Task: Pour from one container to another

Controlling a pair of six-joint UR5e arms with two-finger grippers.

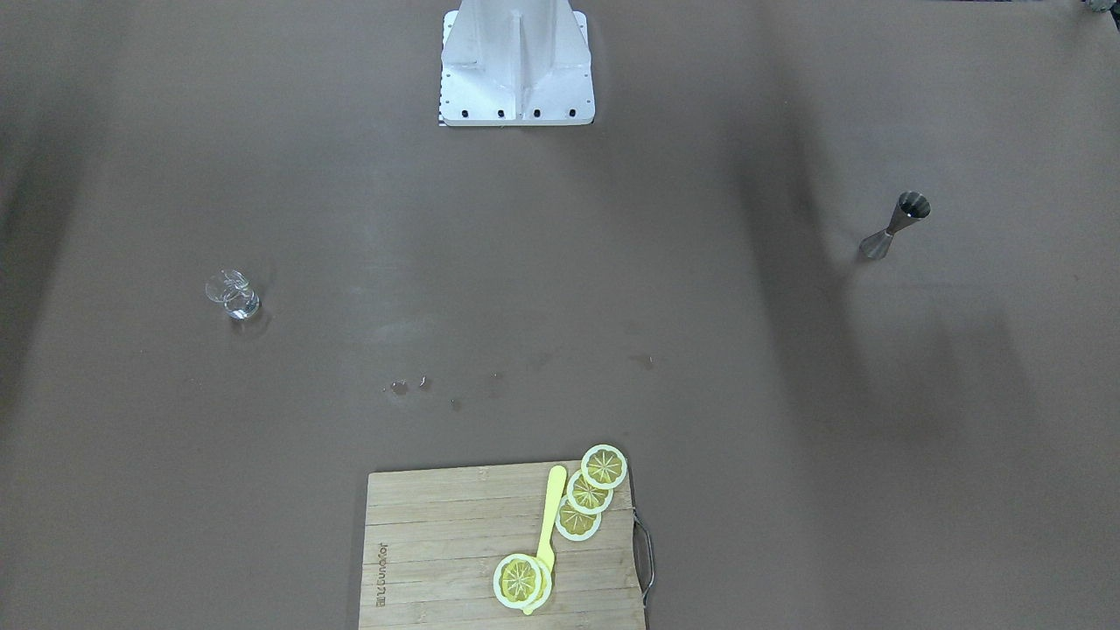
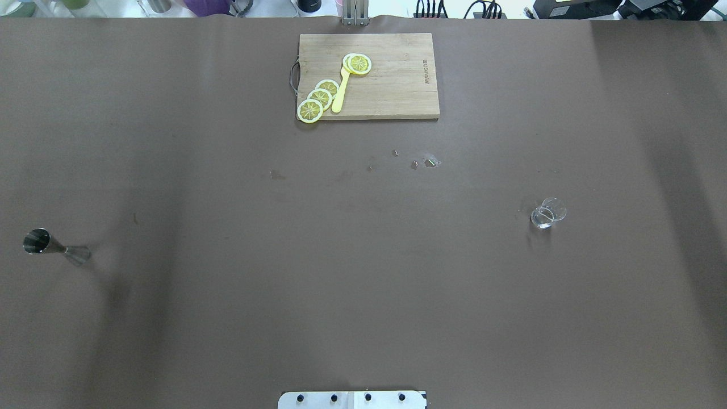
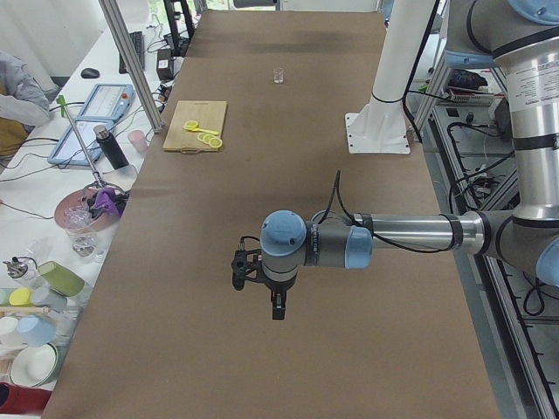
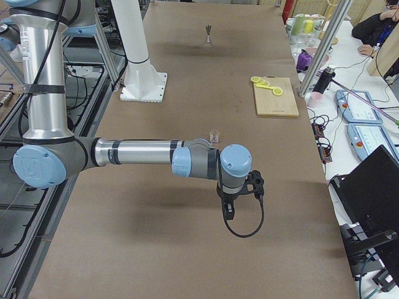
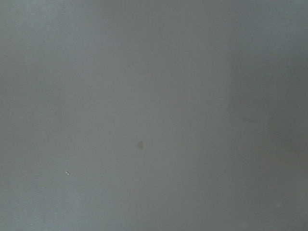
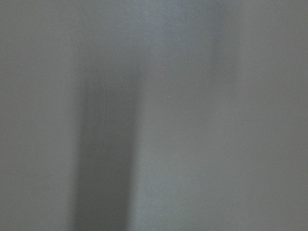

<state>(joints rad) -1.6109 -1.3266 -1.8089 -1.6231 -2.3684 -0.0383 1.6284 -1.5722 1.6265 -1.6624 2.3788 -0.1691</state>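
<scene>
A small clear glass [image 1: 233,295] [image 2: 548,213] stands on the robot's right side of the brown table, also far off in the left side view as glass [image 3: 279,76] and near the right arm as glass [image 4: 215,135]. A steel jigger [image 1: 894,226] [image 2: 51,245] [image 4: 208,34] stands upright on the robot's left side. My left gripper [image 3: 276,307] hangs high over the table's near end and shows only in that side view; I cannot tell if it is open. My right gripper [image 4: 228,210] likewise hangs above the table, state unclear. Both wrist views show only bare table.
A wooden cutting board [image 2: 397,85] [image 1: 437,542] with lemon slices [image 2: 319,97] and a yellow utensil [image 2: 341,94] lies at the far middle edge. Small wet spots [image 2: 423,163] mark the table centre. The white robot base [image 1: 516,70] stands at the near edge. Clutter and people sit beyond the far edge.
</scene>
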